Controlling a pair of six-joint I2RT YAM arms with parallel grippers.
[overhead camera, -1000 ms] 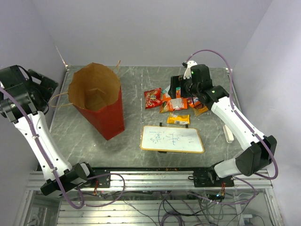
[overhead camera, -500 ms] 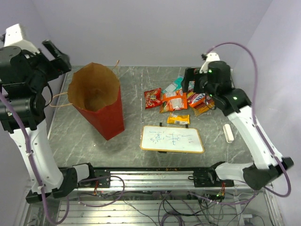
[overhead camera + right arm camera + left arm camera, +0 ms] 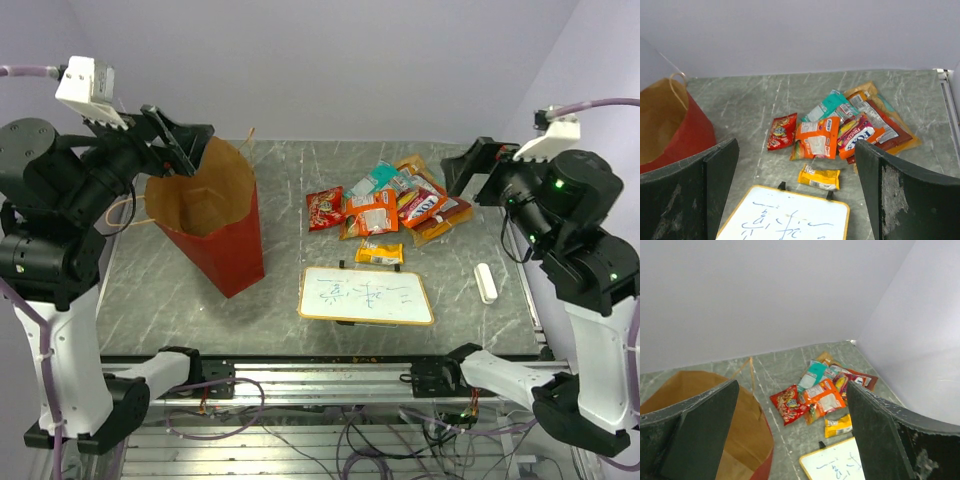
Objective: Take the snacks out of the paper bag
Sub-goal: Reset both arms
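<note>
Red paper bag (image 3: 228,245) upright, snacks (image 3: 378,211) piled apart, nr whiteboard (image 3: 367,296).

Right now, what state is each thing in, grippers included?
Bag: upright, mouth open, no packet visible inside.
Snacks: out of the bag, piled on the table.
Whiteboard: lying flat, written on.
Eraser: lying flat, right of the whiteboard.
Left gripper: open, empty, raised over the bag's rim.
Right gripper: open, empty, raised beside the snacks.
</note>
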